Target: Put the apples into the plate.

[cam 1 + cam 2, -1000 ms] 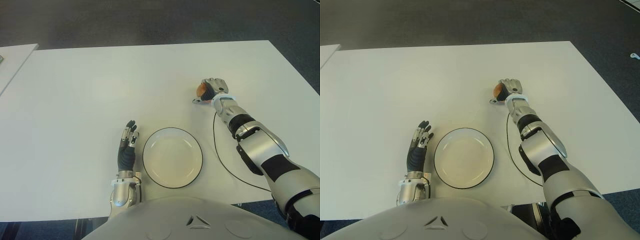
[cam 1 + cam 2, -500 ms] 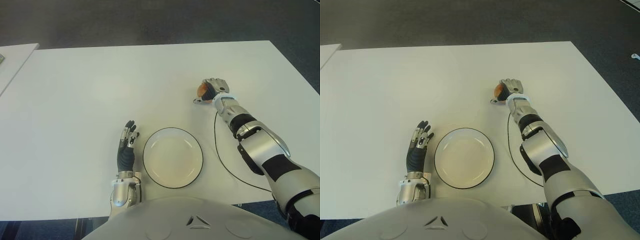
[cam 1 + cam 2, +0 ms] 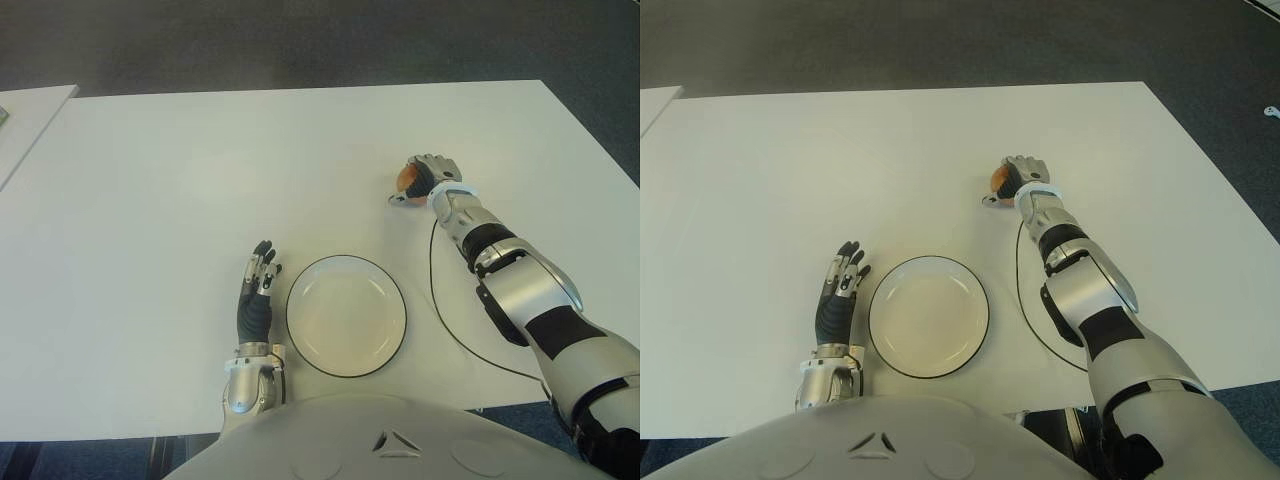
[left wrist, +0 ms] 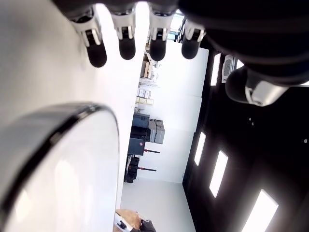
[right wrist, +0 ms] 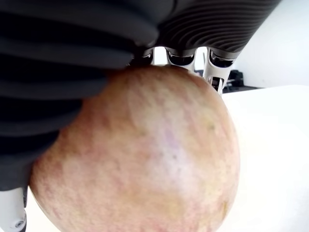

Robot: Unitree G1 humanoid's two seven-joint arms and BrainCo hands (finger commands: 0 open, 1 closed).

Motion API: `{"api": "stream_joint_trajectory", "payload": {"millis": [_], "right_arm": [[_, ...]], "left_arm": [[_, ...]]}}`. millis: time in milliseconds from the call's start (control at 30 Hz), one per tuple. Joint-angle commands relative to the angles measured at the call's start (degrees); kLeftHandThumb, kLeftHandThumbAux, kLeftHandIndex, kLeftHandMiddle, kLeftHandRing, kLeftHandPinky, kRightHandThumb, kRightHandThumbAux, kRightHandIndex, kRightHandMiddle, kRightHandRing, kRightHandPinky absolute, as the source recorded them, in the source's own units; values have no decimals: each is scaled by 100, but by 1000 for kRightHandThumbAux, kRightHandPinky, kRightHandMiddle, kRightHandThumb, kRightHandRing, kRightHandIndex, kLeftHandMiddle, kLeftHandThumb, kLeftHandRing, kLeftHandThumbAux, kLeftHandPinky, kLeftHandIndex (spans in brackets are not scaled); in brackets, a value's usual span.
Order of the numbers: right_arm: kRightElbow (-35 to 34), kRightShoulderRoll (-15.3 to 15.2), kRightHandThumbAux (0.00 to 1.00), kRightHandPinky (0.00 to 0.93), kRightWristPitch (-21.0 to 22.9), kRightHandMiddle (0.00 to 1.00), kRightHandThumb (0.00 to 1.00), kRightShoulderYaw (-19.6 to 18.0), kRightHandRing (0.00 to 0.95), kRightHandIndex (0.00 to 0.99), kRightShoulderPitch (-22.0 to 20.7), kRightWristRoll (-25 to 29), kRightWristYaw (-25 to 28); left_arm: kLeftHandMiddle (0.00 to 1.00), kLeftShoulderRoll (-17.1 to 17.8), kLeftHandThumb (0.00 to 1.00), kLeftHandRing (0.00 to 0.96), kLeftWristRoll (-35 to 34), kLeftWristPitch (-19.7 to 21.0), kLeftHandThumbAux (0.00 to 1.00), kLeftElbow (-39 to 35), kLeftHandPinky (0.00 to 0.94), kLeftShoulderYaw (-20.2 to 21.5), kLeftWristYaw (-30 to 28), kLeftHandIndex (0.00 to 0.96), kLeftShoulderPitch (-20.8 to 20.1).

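A reddish-yellow apple sits in my right hand, whose fingers curl over it at the right middle of the white table. In the right wrist view the apple fills the picture under the dark fingers. An empty white plate with a dark rim lies near the table's front edge, well in front and to the left of the apple. My left hand shows just left of the plate, fingers stretched flat and holding nothing.
A thin black cable curves over the table from my right arm, to the right of the plate. Another white table's corner shows at the far left. Dark floor lies beyond the far edge.
My right hand, with the apple in it, has shifted very slightly to the right. The left hand and the plate have stayed put.
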Motion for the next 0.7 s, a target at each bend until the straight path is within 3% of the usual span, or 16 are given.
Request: {"api": "stream_joint_trajectory", "payload": {"millis": [33, 300, 433, 567, 700], "right_arm": [[-51, 19, 723, 808, -79, 824, 707, -306, 809, 439, -309, 297, -14], [-784, -265, 720, 808, -563, 829, 708, -540, 809, 440, -409, 462, -81], [-994, -338, 719, 835, -881, 850, 709, -614, 825, 440, -254, 506, -226], [-1707, -474, 717, 845, -1202, 867, 710, -711, 838, 440, 35, 597, -103], [-1875, -529, 715, 842, -1417, 878, 714, -705, 846, 440, 92, 598, -10]], "left_arm": [[51, -169, 98, 30, -3, 41, 305, 223, 59, 60, 60, 48, -42], [66, -182, 115, 39, 3, -122, 325, 211, 59, 100, 86, 62, -48], [63, -221, 117, 33, -30, -136, 335, 212, 55, 108, 95, 55, -38], [57, -242, 117, 28, 3, -93, 342, 235, 52, 99, 123, 48, -37], [61, -266, 115, 36, 50, -103, 346, 276, 66, 87, 175, 47, -61]]}}
